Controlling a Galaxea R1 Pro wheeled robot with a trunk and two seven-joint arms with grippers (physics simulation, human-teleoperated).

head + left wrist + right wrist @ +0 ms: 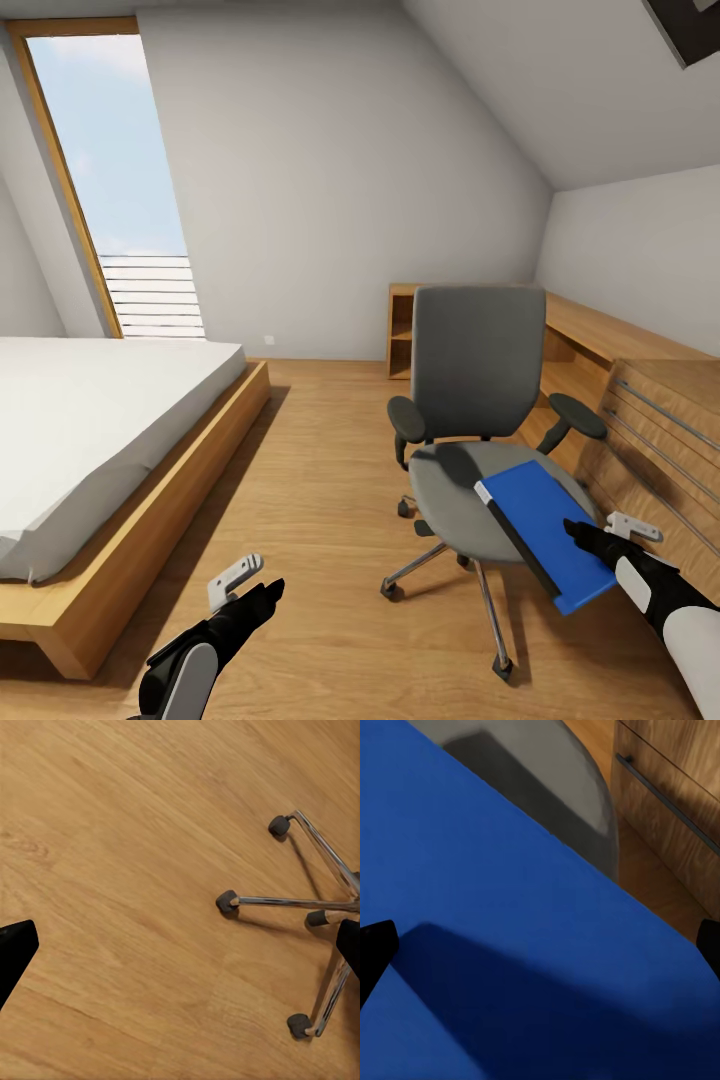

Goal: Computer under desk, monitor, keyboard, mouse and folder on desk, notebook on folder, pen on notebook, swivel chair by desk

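The grey swivel chair stands on the wood floor at centre right, facing me. The bright-blue folder with a black spine lies flat on its seat and overhangs the seat's near right edge. My right gripper hovers open over the folder's near right part. In the right wrist view the blue folder spreads between the two wide-apart fingertips, with the grey seat beyond it. My left gripper hangs open low over the floor, left of the chair. The left wrist view has the chair's chrome base and castors.
A low oak shelf-and-drawer unit runs along the right wall, close behind and beside the chair; its drawer front lies just past the seat. A bed on an oak frame takes up the left. Open floor lies between bed and chair.
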